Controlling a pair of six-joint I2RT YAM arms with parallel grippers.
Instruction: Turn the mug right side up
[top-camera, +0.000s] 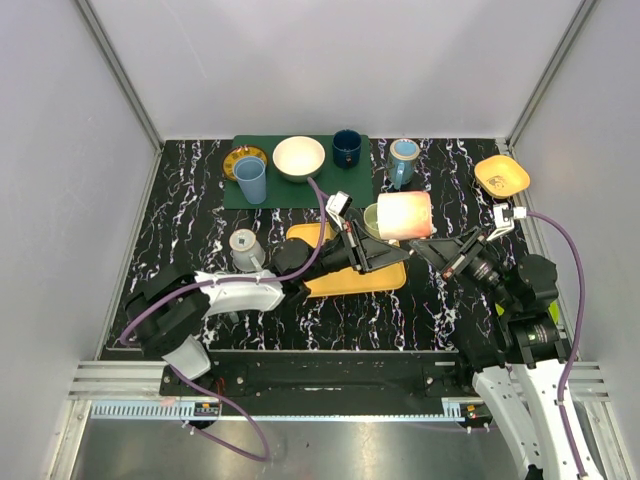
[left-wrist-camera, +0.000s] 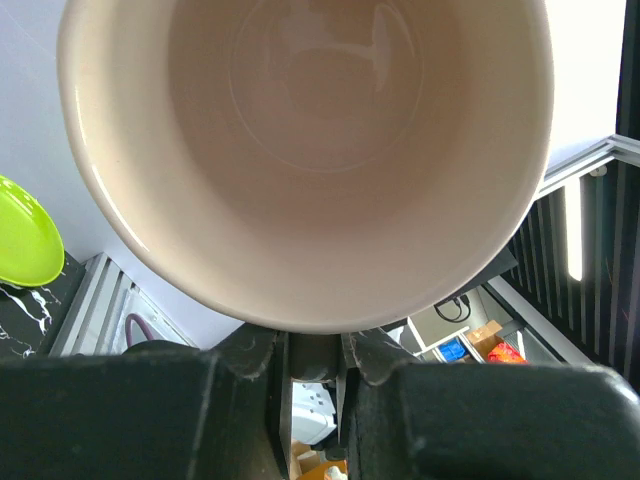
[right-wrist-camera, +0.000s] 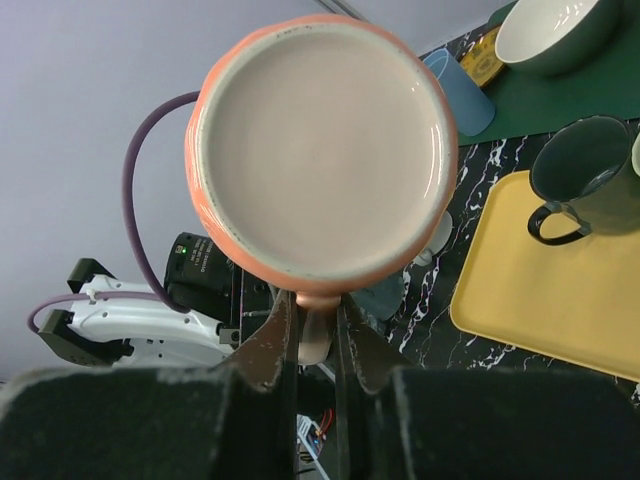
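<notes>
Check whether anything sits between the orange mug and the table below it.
Likely yes: the orange mug, held in the air on its side, hangs by the yellow tray's far corner, where a green mug stands.

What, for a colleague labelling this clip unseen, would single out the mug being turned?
Find the yellow tray in the middle of the black marbled table. Over its far right corner the mug is held on its side, the right gripper shut on its handle. It alone is orange-pink with a cream inside; the green mug beside it stands upright.
</notes>
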